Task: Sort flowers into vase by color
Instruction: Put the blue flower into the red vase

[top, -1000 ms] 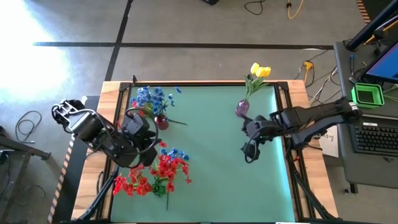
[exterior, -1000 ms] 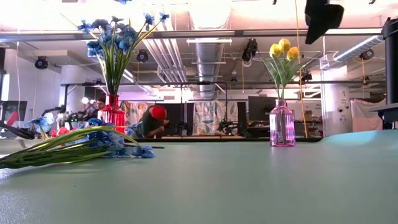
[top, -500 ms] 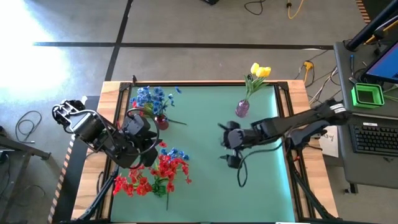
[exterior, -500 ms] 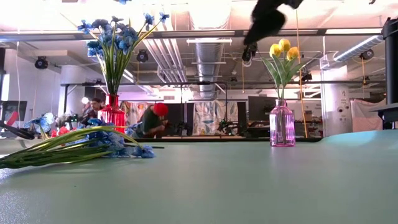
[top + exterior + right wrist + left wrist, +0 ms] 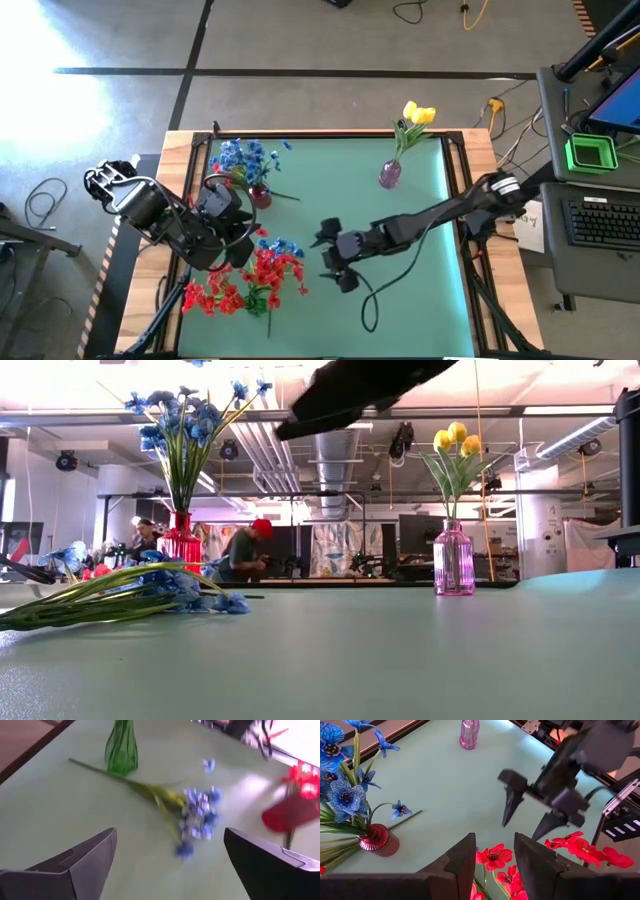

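The green surface point(image 5: 420, 290) has much free room on the right half. The right arm reaches across it, and the right tool point(image 5: 334, 255), fingers wide apart and empty, hangs just beside the loose blue flowers point(image 5: 283, 246), which lie toward the left. Their stem's long axis runs toward a green vase point(image 5: 120, 750). The left tool point(image 5: 494, 860), fingers apart, waits above the red flowers point(image 5: 250, 280)
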`<act>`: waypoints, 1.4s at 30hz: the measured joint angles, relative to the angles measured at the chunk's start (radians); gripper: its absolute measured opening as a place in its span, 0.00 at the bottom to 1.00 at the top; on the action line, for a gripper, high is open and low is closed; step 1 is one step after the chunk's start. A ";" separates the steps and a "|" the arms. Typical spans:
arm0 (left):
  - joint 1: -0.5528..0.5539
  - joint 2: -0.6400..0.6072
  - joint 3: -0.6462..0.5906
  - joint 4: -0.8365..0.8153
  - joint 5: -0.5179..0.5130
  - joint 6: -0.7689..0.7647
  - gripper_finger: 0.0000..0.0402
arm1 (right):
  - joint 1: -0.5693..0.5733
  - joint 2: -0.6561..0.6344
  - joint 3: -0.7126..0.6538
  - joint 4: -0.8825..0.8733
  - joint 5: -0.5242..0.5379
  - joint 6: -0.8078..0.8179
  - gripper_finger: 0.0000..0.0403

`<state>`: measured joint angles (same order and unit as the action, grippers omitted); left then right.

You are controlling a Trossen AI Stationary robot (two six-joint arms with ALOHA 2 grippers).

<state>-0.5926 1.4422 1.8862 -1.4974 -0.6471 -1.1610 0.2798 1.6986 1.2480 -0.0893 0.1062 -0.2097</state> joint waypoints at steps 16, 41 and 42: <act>0.000 -0.001 0.000 -0.005 -0.036 0.007 0.31 | -0.001 0.277 0.046 0.396 0.000 -0.147 0.90; 0.000 -0.001 0.000 -0.008 -0.052 0.049 0.31 | -0.004 0.605 0.362 0.352 -0.054 -0.239 0.90; 0.001 -0.001 0.000 -0.008 -0.052 0.050 0.31 | -0.005 0.614 0.368 0.345 -0.054 -0.240 0.90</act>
<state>-0.5919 1.4410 1.8862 -1.5055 -0.6994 -1.1113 0.2748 2.3130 1.6159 0.2560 0.0520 -0.4496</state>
